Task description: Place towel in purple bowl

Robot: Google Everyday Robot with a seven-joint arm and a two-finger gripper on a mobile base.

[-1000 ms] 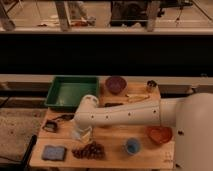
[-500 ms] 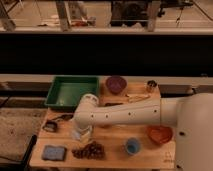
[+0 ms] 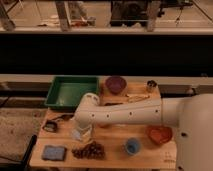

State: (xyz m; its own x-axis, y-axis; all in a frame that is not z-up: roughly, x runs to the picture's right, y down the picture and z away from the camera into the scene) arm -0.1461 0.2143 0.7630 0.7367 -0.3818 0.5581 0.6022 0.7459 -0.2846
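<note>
Camera view: claw (image 3: 82,125) at pale towel (image 3: 80,136)

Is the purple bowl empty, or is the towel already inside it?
Empty: the purple bowl shows only its dark inside, no cloth. The pincer hangs before the green tray, away from the bowl.

Wood table (image 3: 112,140) carries: green tray (image 3: 70,92) back-left, purple bowl (image 3: 115,84) just right of it, sm. metal cup (image 3: 151,86) back-right. Front row, L to R: blue pad (image 3: 53,152), dark bunch (image 3: 90,150), blue cup (image 3: 132,146), orange-red bowl (image 3: 159,134). My gripper (image 3: 81,132) is low over left-centre, betw. tray & bunch.
</note>
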